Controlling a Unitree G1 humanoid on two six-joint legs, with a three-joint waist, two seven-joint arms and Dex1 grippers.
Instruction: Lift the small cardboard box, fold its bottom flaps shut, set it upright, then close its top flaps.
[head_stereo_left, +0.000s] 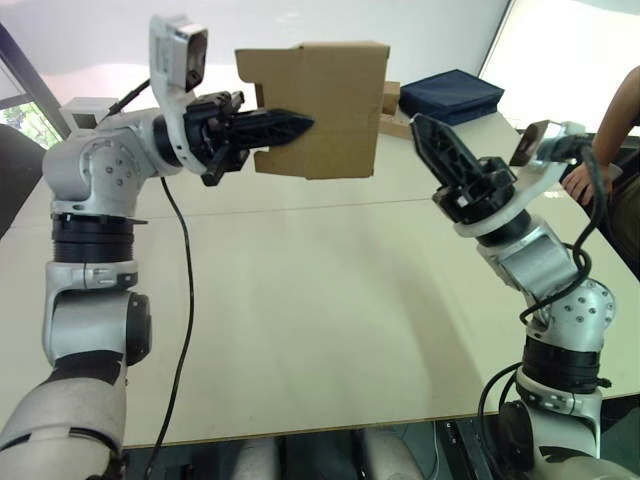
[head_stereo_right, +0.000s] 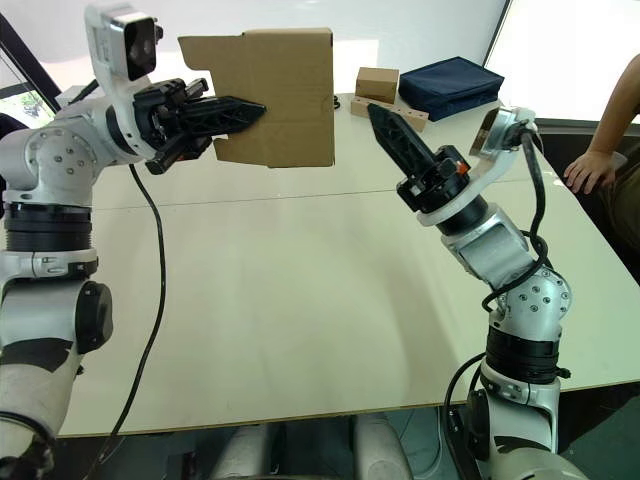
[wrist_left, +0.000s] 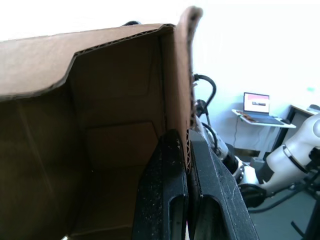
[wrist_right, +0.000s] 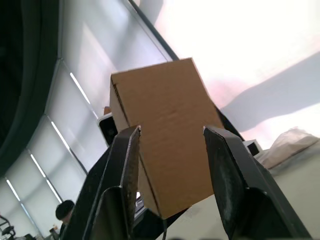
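Left end effector (head_stereo_left: 300, 124) is clenched on one wall of the small cardboard box (head_stereo_left: 330, 108), holding it in the air above the bench (head_stereo_left: 300, 300), clear of its surface, over the far-left part. One finger lies inside the wall and one outside, as the left wrist view shows. The box interior appears empty, with a flap folded across its far end. Right end effector (head_stereo_right: 380, 118) is released, fingers spread, raised off the bench just beside the box without touching it. At the far edge stand a smaller brown box (head_stereo_right: 377, 84) and a dark blue case (head_stereo_right: 450, 86). A person's hand (head_stereo_right: 585, 170) rests at the right edge.
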